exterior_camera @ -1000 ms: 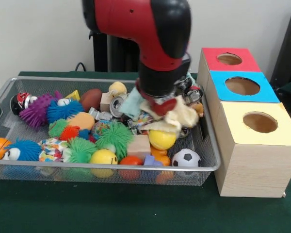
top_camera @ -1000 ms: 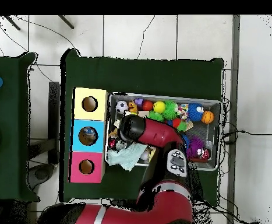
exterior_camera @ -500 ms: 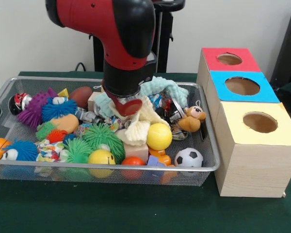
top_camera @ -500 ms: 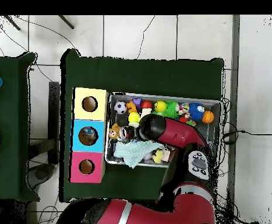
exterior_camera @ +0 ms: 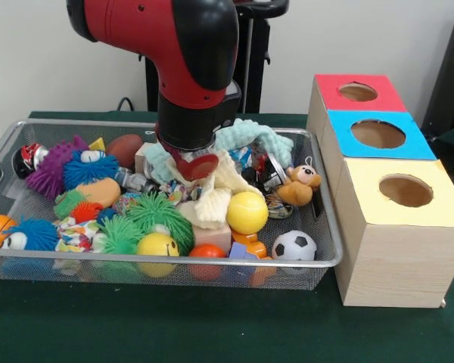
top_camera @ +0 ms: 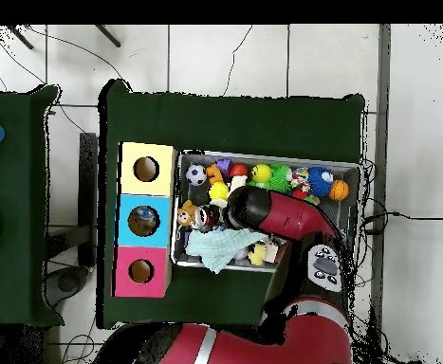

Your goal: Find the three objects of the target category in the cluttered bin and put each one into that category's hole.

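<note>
Over bin (exterior_camera: 329,261) middle: arm (exterior_camera: 189,60) vertical, tool (exterior_camera: 197,165) among cloths (exterior_camera: 216,198).

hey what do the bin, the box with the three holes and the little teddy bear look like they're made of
The bin: metal wire mesh, judging by its see-through grid and shiny rim. The box: probably light wood, with grain on its sides and matte red, blue and yellow tops. The teddy bear: soft brown plush, fuzzy-looking.

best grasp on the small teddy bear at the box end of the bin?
Take the teddy bear across its round body, coming straight down. It lies on top of the clutter, uncovered, close to the wire bin's end wall, so a sideways approach looks blocked.
</note>
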Motion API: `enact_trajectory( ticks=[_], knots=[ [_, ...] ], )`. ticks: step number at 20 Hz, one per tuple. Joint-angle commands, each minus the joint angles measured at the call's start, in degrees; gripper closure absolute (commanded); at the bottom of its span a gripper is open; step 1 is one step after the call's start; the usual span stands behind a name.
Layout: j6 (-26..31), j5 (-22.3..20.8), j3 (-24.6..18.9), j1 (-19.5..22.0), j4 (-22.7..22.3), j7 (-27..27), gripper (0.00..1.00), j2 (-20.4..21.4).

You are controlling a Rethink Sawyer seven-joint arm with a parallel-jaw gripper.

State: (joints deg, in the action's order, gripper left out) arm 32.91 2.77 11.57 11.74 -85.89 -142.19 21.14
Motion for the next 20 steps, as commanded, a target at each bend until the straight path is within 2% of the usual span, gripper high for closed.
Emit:
enact_trajectory(
  ticks=[1, 8, 10, 13, 16, 20],
  knots=[
    [-1.25, -6.86, 2.89, 6.39, 7.66, 4.38, 1.00, -2.57],
    [0.90, -9.69, 0.37, 9.34, 9.06, 9.14, 1.00, -1.24],
    [0.86, -12.09, -0.75, 10.80, 10.10, 12.47, 1.00, -0.83],
    [3.75, -14.01, -3.31, 14.04, 11.30, 16.51, 1.00, -0.05],
    [3.16, -15.03, -5.73, 15.66, 10.57, 16.44, 1.00, 0.12],
    [2.25, -16.54, -8.20, 15.76, 8.59, 14.34, 1.00, 0.97]
  ],
)
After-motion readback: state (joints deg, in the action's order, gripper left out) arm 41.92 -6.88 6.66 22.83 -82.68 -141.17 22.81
